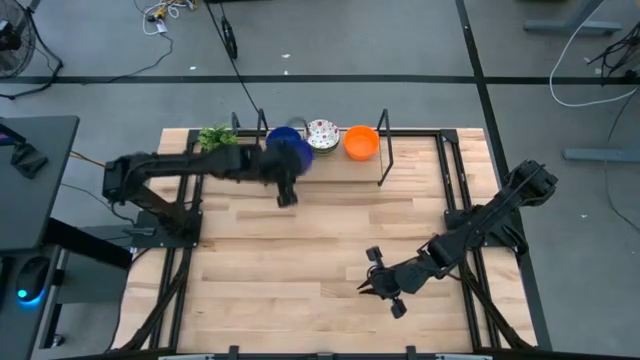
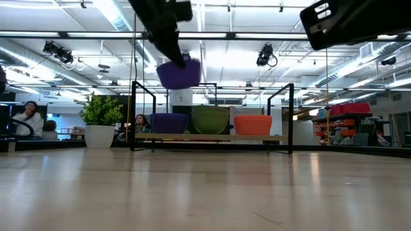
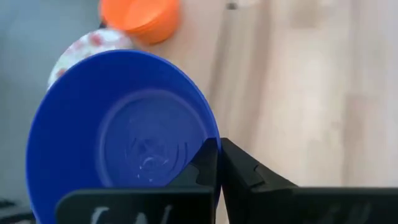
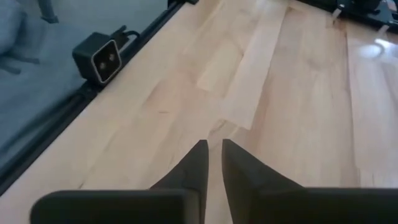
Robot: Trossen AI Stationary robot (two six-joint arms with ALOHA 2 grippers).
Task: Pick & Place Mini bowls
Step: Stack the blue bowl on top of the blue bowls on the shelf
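A: Near edge first. The right gripper (image 1: 383,284) is held low over bare planks, near right; its fingers (image 4: 198,163) are seen almost together, nothing between them.

B: Farther in?

A: A blue mini bowl (image 3: 121,134) is carried clear of the table, far left of centre, its rim pinched by the left gripper (image 3: 217,163).

B: Handling?

A: Judged light, stiff, smooth-walled; slip is likely unless the rim is taken squarely.

B: Beyond?

A: A blue stack (image 2: 169,122), a speckled bowl (image 1: 322,133) and an orange stack (image 1: 361,142) are kept on the far shelf (image 2: 209,137). The wooden table (image 1: 300,260) is level; an open hall lies behind.
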